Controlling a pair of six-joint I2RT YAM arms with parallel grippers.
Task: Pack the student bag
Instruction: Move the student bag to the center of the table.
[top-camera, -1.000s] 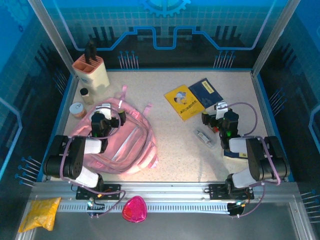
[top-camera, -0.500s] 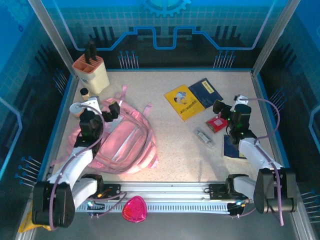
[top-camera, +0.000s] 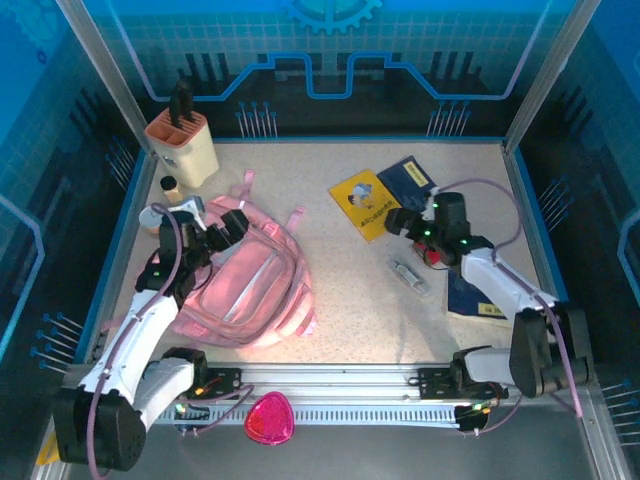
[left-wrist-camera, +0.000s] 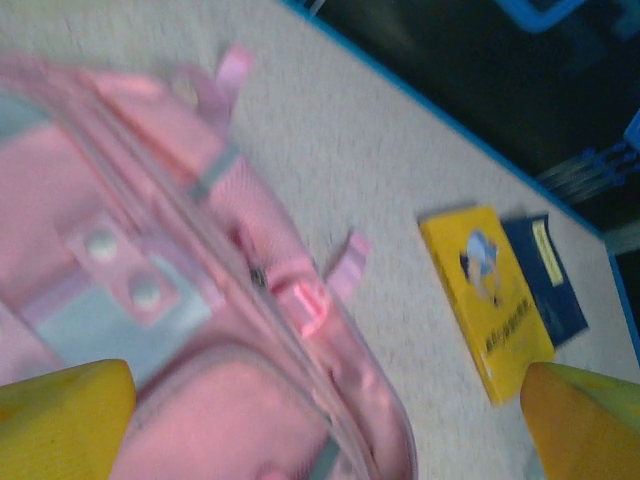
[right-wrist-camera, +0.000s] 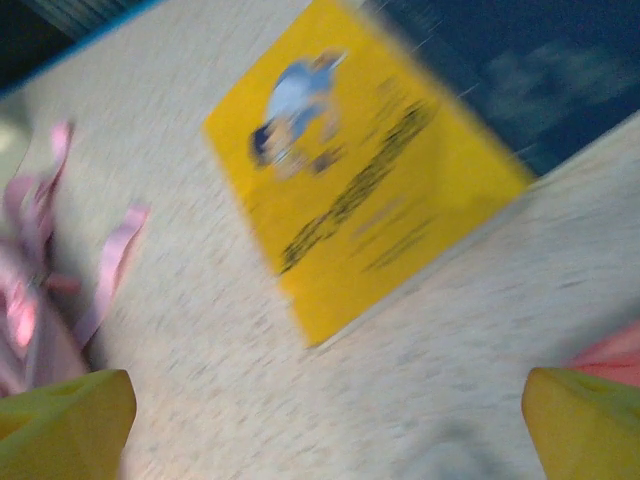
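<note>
1. The left gripper (top-camera: 226, 228) hangs over the far edge of the student bag (top-camera: 250, 285). Its yellow fingers (left-wrist-camera: 60, 405) are spread wide with nothing between them.
2. The right gripper (top-camera: 398, 222) is well to the right of the bag, just beside the yellow book (top-camera: 367, 203). Its fingers (right-wrist-camera: 62, 425) are also parted and empty, with bare table (top-camera: 340, 320) below.
3. The bag lies flat on the table under the left gripper, its pink straps trailing from its far edge.
4. A bare strip of tabletop runs from the bag's right edge to the yellow book and the dark blue book (top-camera: 412, 180) behind it.
5. The bag's left edge is near the table's blue rim, and a knife block (top-camera: 185, 140) stands beyond its far-left corner.
6. The left arm runs up along the bag's left side, its wrist turned right across the bag's top.
7. The right arm reaches out long, its forearm angled back towards the bag.
</note>
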